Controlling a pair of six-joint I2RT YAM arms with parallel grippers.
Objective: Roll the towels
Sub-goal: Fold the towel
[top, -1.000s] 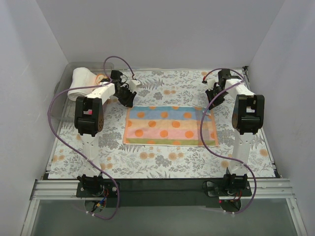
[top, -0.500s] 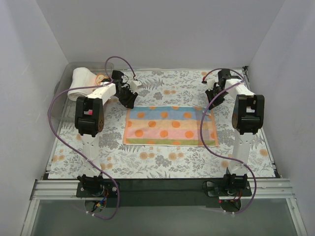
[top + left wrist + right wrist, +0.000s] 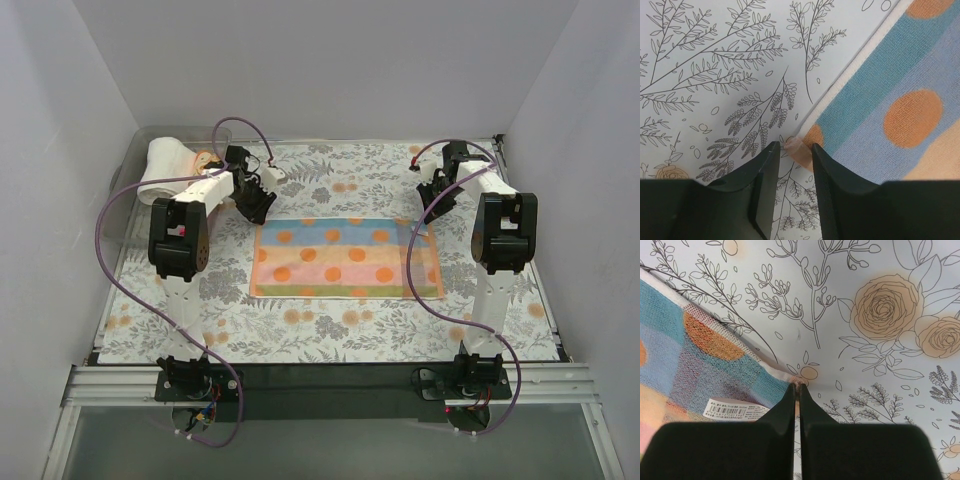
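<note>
Top view: striped towel [image 3: 345, 258] with orange dots lies flat, mid-bench, on the floral cover [image 3: 330, 325]. Both arms reach to its far edge, with the left claw [image 3: 256, 206] at the far-left corner and the right claw [image 3: 432, 210] at the far-right corner. From up here I cannot tell how wide either claw is open.

The top view alone also shows a clear bin [image 3: 128, 175] at the far left with a rolled white towel [image 3: 163, 163] in it, well apart from the striped one.

Left wrist cam: the fingers [image 3: 767, 170] stand a narrow gap apart and straddle the towel corner, which curls up slightly between them. The corner is near or touching the right-hand finger, but no pinch is visible.

Right wrist cam: the fingers [image 3: 790, 405] are pressed together on the very tip of the other corner, so it is gripped. A printed label [image 3: 735, 412] sticks out at the towel edge just beside them, which the other views don't show.

Versus 1 s ago: the left arm's elbow has shifted a touch to the left and its claw has nudged along at the corner. The right arm is unchanged. The towel is in the same spot and still flat.
</note>
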